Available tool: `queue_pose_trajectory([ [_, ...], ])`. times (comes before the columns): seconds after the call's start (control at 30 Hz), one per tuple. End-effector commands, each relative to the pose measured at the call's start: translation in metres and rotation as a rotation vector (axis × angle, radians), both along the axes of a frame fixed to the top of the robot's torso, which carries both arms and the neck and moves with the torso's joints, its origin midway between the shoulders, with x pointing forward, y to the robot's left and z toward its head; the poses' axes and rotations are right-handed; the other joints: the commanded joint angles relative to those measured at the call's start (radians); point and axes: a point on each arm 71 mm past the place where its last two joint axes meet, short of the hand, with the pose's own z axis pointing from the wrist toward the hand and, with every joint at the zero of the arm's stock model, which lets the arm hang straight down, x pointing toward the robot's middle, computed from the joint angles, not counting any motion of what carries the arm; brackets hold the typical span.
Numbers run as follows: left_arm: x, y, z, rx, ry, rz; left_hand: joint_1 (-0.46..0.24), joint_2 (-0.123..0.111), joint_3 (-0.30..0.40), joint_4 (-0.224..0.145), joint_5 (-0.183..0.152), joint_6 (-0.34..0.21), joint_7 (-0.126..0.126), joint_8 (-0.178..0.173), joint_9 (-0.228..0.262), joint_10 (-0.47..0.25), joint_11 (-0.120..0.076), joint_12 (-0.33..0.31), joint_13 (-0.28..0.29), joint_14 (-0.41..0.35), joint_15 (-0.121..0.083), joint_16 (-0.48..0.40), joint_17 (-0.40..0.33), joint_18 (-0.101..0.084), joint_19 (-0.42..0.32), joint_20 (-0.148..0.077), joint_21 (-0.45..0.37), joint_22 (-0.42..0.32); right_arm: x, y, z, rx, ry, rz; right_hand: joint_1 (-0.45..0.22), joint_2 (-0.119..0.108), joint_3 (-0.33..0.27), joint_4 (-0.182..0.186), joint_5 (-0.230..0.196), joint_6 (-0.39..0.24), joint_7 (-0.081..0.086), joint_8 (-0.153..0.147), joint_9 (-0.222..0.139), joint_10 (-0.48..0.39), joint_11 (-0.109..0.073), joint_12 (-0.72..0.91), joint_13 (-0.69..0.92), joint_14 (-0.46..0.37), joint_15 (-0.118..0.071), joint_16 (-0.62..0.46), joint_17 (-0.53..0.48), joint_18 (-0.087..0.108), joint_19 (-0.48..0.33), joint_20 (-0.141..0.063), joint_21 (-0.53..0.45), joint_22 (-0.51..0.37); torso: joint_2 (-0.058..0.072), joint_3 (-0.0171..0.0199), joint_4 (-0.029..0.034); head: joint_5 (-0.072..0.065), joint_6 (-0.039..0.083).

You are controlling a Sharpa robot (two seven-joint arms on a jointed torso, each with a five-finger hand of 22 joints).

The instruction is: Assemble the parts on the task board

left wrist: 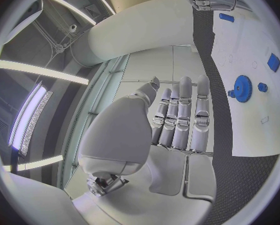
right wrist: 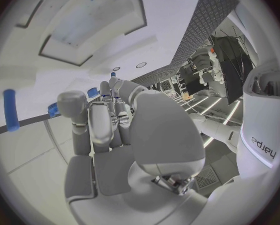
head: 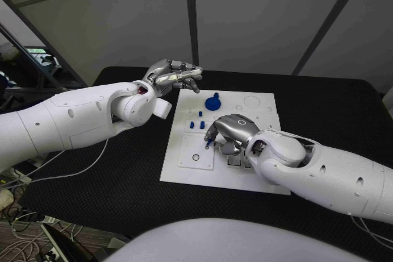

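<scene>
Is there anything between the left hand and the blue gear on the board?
Nothing visible stands in the way. The left hand hovers off the task board at its far left corner, fingers apart, and the blue gear stands just to its right with bare white board between them.

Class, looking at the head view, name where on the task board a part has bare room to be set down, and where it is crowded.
Free: the task board's near-left corner, and its far-right corner beyond the blue gear. Crowded: the middle, where the right hand sits beside the small blue parts.
</scene>
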Motion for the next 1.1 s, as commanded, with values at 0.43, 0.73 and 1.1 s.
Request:
queue_pose_trajectory([
  [0.43, 0.0005, -0.0009, 0.0017, -0.012, -0.007, -0.010, 0.009, 0.002, -0.003, -0.005, -0.002, -0.004, 0.003, 0.006, -0.002, -0.004, -0.002, -0.005, -0.002, 0.006, -0.001, -0.006, -0.001, 0.050, 0.004, -0.001, -0.007, -0.001, -0.0028, 0.0011, -0.0018, -0.020, 0.016, 0.019, -0.010, 0.000, -0.003, -0.002, 0.006, 0.003, 0.002, 0.002, 0.001, 0.007, 0.002, -0.005, 0.001, 0.027, -0.006, 0.005, 0.002, -0.017, 0.006, -0.004, 0.004, 0.001, 0.000, -0.0004, -0.0002, 0.002, 0.000],
  [0.73, 0.0005, -0.0014, 0.0014, -0.012, -0.004, -0.015, 0.011, 0.004, -0.002, -0.007, -0.002, -0.003, 0.003, 0.008, -0.002, -0.004, -0.003, -0.005, -0.003, 0.006, -0.001, -0.008, -0.002, 0.050, 0.005, -0.001, -0.008, -0.003, -0.0038, 0.0018, -0.0018, -0.023, 0.017, 0.023, -0.011, 0.001, -0.004, -0.002, 0.007, 0.004, 0.002, 0.002, 0.001, 0.008, 0.001, -0.005, 0.001, 0.026, -0.006, 0.004, 0.001, -0.017, 0.005, -0.004, 0.004, 0.001, 0.000, -0.0004, 0.0002, 0.002, 0.000],
  [1.1, 0.0001, -0.0018, 0.0014, -0.013, -0.002, -0.019, 0.011, 0.004, -0.002, -0.007, -0.002, -0.003, 0.003, 0.008, -0.002, -0.004, -0.003, -0.005, -0.003, 0.006, -0.001, -0.008, -0.002, 0.050, 0.005, -0.001, -0.008, -0.003, -0.0020, 0.0026, -0.0041, -0.043, 0.021, 0.019, -0.012, 0.001, -0.005, -0.002, 0.007, 0.004, 0.001, 0.002, 0.002, 0.008, 0.001, -0.005, 0.001, 0.026, -0.007, 0.003, -0.002, -0.016, 0.004, -0.004, 0.002, -0.002, 0.000, -0.0008, 0.0007, 0.005, 0.000],
])
